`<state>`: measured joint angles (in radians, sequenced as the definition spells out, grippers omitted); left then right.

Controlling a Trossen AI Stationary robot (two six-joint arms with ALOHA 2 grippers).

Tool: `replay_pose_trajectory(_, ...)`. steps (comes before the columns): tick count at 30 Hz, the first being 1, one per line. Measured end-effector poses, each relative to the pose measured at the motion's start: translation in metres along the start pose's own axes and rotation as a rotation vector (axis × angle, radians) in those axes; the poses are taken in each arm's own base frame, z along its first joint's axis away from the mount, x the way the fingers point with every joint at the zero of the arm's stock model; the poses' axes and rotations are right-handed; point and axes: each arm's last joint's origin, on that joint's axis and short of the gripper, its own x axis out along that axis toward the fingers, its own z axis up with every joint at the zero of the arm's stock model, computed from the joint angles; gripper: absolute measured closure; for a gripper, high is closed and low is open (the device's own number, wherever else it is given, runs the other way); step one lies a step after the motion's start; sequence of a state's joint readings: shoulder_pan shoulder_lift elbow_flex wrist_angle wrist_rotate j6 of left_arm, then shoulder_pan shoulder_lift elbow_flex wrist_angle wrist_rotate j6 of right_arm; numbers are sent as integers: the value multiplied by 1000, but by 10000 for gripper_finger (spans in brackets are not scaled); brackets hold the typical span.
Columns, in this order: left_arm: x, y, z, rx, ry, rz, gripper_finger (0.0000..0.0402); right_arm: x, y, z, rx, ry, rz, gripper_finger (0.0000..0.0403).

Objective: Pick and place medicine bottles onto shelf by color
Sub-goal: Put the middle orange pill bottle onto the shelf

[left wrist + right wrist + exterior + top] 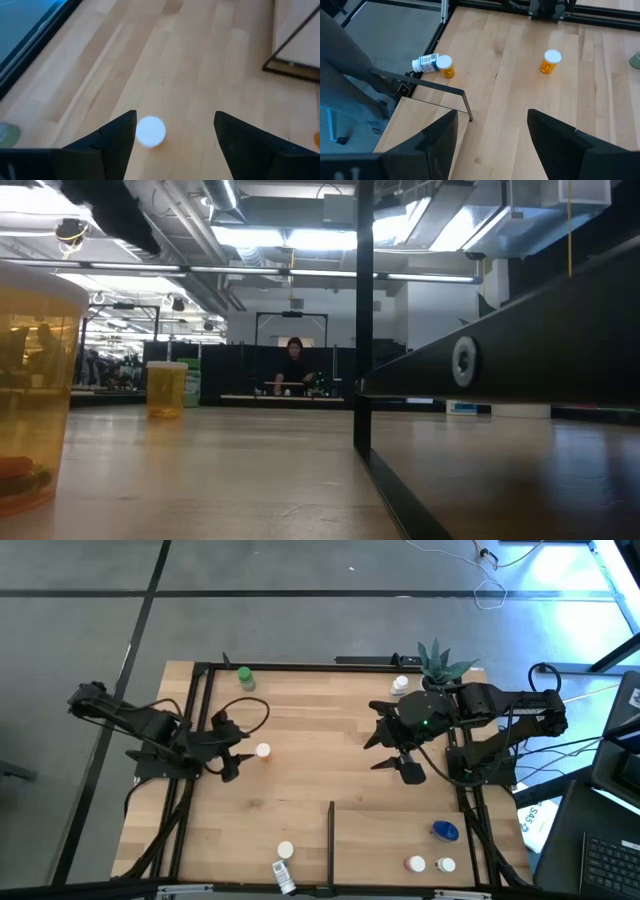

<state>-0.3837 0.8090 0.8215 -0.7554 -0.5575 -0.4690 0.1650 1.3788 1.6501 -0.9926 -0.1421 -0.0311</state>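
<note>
Left gripper [238,761], fingers spread and empty, hovers beside a white-capped bottle [262,751]; a green bottle [245,678] and others remain scattered. Right gripper [395,755] wide, empty. Three bottles sit on the shelf [390,840].

Pale planked wood table [330,770] with a smooth satin finish, matt black fingers [115,137] of hard plastic look, glossy white cap on the bottle [150,131] between them, translucent orange plastic bottle [549,62] beyond the right fingers [440,135], thin black metal-looking divider bar [440,89]
</note>
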Motion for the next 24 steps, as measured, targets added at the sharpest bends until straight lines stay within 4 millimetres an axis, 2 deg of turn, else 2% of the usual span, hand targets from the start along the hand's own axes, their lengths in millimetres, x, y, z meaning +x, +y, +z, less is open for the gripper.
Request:
replay_pose_trajectory(7, -24, 3, 10, -71, 80, 43, 140, 0, 0, 5, -7, -52, -2, 162)
replay_pose_trajectory(14, -28, 2, 8, -116, 96, 43, 140, 4, -3, 11, 37, -104, -61, 162)
replay_pose_trajectory(18, -29, 4, 5, -147, 120, 70, 140, 18, -11, 17, 40, -122, -154, 162)
replay_pose_trajectory(24, -30, 8, -2, -192, 201, 87, 140, 60, -29, 28, -8, -140, -186, 162)
